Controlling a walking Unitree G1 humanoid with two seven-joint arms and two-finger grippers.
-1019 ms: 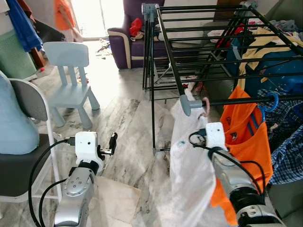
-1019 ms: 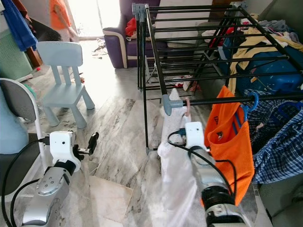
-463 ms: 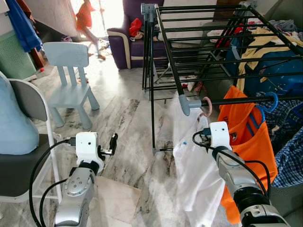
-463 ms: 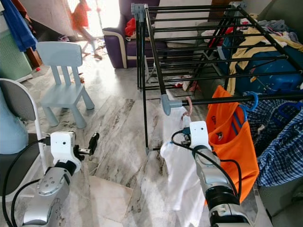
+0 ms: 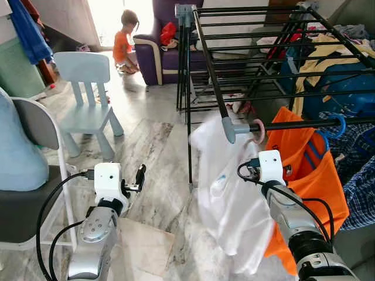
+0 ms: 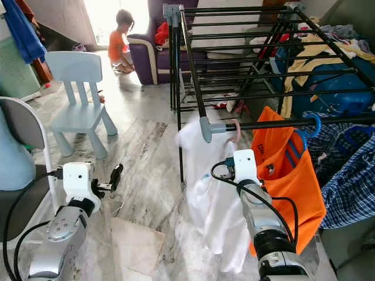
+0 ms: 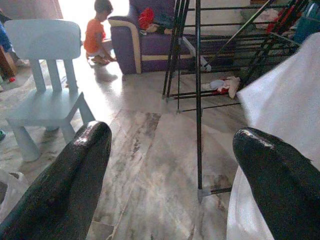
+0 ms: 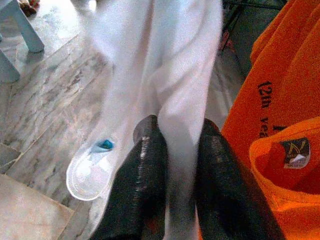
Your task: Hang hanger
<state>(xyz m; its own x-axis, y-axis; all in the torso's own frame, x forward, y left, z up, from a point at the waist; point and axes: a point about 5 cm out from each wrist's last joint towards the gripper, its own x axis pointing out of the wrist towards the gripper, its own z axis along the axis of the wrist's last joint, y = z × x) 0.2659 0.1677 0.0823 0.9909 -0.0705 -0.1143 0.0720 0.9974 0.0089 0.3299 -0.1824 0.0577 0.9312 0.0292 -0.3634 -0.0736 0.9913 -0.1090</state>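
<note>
A white shirt (image 5: 225, 193) hangs on a hanger whose pink hook (image 5: 256, 131) sits at the near black rod of the drying rack (image 5: 234, 52), right beside the grey end cap (image 5: 229, 130). The shirt is blurred and flared out to the left. My right gripper (image 8: 180, 150) is just under that rod, shut on the shirt's white fabric; its fingers (image 8: 145, 175) pinch the cloth. An orange shirt (image 5: 307, 170) on a blue hanger (image 5: 338, 124) hangs on the same rod to the right. My left gripper (image 5: 139, 175) is held low over the floor, open and holding nothing.
A light blue child's chair (image 5: 88, 99) and a grey chair (image 5: 35, 175) stand on the left. A child (image 5: 124, 41) sits on the floor by the purple sofa (image 5: 153, 55). Piled clothes (image 5: 334, 64) lie behind the rack. Marble floor (image 5: 158, 170) lies between my arms.
The white shirt has swung up and out to the left, and the pink hook now sits against the rod. The child has moved over and sat down by the sofa.
</note>
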